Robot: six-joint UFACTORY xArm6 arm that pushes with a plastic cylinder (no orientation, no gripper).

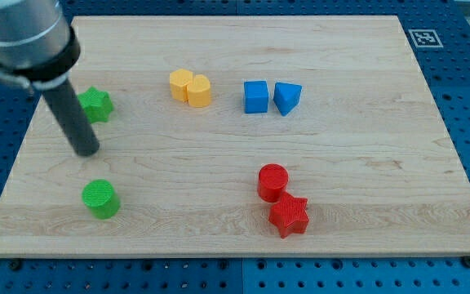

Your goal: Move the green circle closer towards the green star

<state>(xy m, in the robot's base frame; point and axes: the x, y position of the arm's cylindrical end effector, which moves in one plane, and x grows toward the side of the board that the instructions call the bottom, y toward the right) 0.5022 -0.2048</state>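
The green circle [101, 198] stands on the wooden board near the view's lower left. The green star [95, 104] lies at the upper left, partly hidden behind my rod. My tip [86, 152] rests on the board between the two green blocks, just below the star and above the circle, a little to the circle's left. It touches neither block, as far as I can tell.
Two yellow blocks [190, 86] sit touching at the top centre. A blue cube [256, 96] and a blue triangle [287, 97] lie to their right. A red circle [272, 181] and a red star [289, 215] touch at the lower right. The board's left edge [11, 175] is near.
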